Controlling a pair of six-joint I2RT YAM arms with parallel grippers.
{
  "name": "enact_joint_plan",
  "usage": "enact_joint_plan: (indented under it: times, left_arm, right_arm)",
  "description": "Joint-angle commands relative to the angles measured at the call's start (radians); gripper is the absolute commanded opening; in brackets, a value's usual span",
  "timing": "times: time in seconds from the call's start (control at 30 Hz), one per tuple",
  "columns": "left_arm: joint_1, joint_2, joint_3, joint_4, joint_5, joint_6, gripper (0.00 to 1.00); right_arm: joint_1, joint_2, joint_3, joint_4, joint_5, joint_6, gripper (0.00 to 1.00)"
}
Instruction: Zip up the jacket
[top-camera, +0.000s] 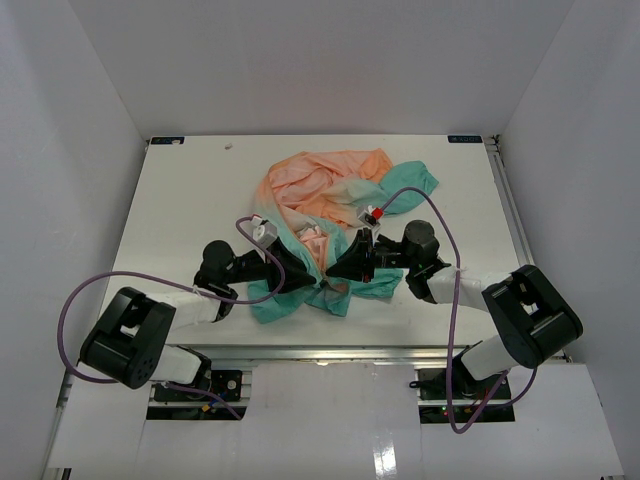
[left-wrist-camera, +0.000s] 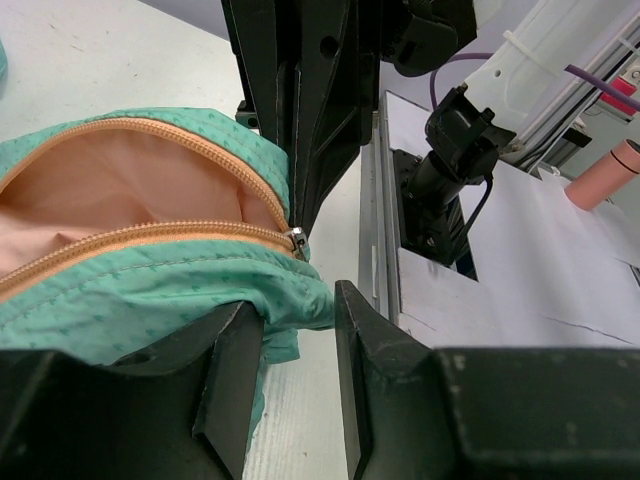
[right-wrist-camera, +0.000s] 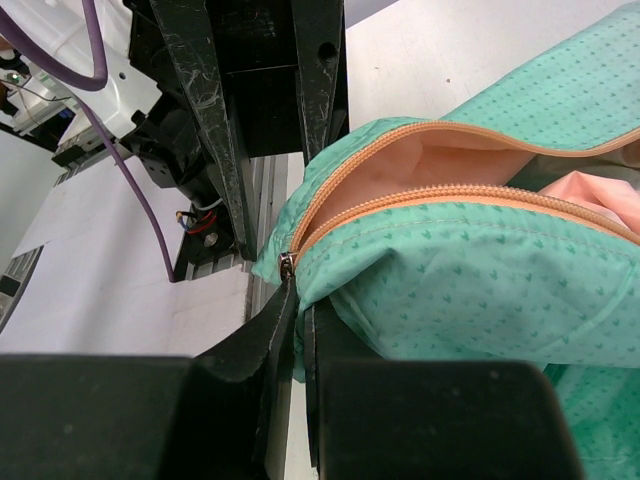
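Jacket (top-camera: 330, 195) lies crumpled on the counter (top-camera: 190, 200). Its orange part is on the far side of both tools, and its teal hem (left-wrist-camera: 180, 300) is drawn in between them.

The right tool (right-wrist-camera: 298, 308) is closed, its tips nipped on the slider (right-wrist-camera: 287, 263) at the very end of the zip. The left tool (left-wrist-camera: 298, 302) faces it from the opposite side, close to the right tool's tips. Its fingers stand a moderate way apart with the hem bunched in the gap. Whether it truly grips the cloth or the cloth merely lies there, I cannot tell from the wrist view.

By my reading, only the start is done. The slider sits on both tracks (left-wrist-camera: 150, 238) at the hem, but just beyond the right tool's tips the tracks part into a wide loop showing the peach lining (left-wrist-camera: 120, 185). Almost the whole run is therefore left to close. The slider has to be drawn away from the left tool along the teeth while the hem is held back. The upper run is lost in the folds beyond both tools and probably needs straightening.
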Motion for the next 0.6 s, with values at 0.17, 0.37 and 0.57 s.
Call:
enact_joint_plan:
  times: [0.17, 0.37, 0.57]
  left_arm:
    - [-0.015, 0.006, 0.043, 0.002, -0.036, 0.005, 0.46]
    - [-0.025, 0.019, 0.065, -0.041, -0.054, 0.016, 0.51]
    - [-0.050, 0.038, 0.086, -0.086, -0.054, 0.047, 0.44]
  right_arm:
    - [-0.003, -0.017, 0.019, 0.044, 0.008, -0.021, 0.08]
    - [0.000, -0.008, 0.021, 0.046, 0.013, -0.021, 0.08]
    - [0.001, -0.012, 0.020, 0.044, 0.017, -0.021, 0.08]
